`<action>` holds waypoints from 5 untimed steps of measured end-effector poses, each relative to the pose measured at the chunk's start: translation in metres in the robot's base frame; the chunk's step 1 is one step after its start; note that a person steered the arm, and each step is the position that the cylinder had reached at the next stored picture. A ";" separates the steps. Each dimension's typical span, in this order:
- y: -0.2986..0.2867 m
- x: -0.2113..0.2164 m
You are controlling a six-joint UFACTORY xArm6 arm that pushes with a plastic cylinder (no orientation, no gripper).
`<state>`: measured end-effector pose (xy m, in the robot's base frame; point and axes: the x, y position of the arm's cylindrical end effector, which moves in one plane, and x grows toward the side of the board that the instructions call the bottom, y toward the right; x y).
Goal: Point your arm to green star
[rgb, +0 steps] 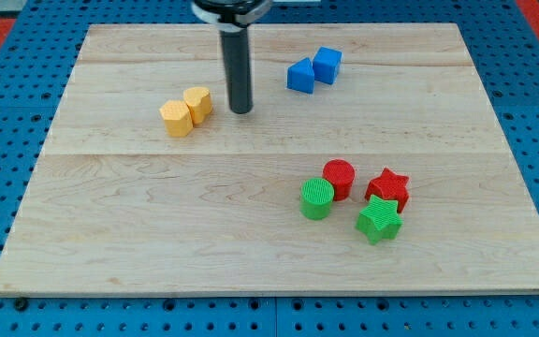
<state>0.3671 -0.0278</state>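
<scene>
Green star (379, 221) sits low on the view's right of the wooden board (157, 243), at the bottom corner of a tight cluster; a red star (387, 187) touches it from above, a green cylinder (316, 198) lies just beside it to the view's left, and a red cylinder (339, 178) stands behind that one; my tip (241, 110) rests well apart from all of them, up near the view's top, just right of two yellow blocks (186, 110) and left of two blue blocks (313, 70), touching neither pair; the rod has nothing to clasp with, so it grasps no block and simply stands bare on the wood

What could go wrong, as I judge it: a straight diagonal run from here would meet the green cylinder or red cylinder before the star, shoving them into it and scattering the group; coming in too fast could also knock the star toward the board's lower edge, which lies not far below it; a sideways start might clip the nearer yellow block

Room is generous through the board's middle and along its lower left, where nothing stands; the cleanest approach seems to swing down through that open wood and arrive at the star from below or from the lower left, with bare board also free on the star's right before the edge
</scene>
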 end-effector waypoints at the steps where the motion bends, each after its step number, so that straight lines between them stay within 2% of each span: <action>1: 0.078 0.022; 2: 0.163 0.046; 3: 0.247 0.114; 4: 0.252 0.182; 5: 0.196 0.196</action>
<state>0.5635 0.1686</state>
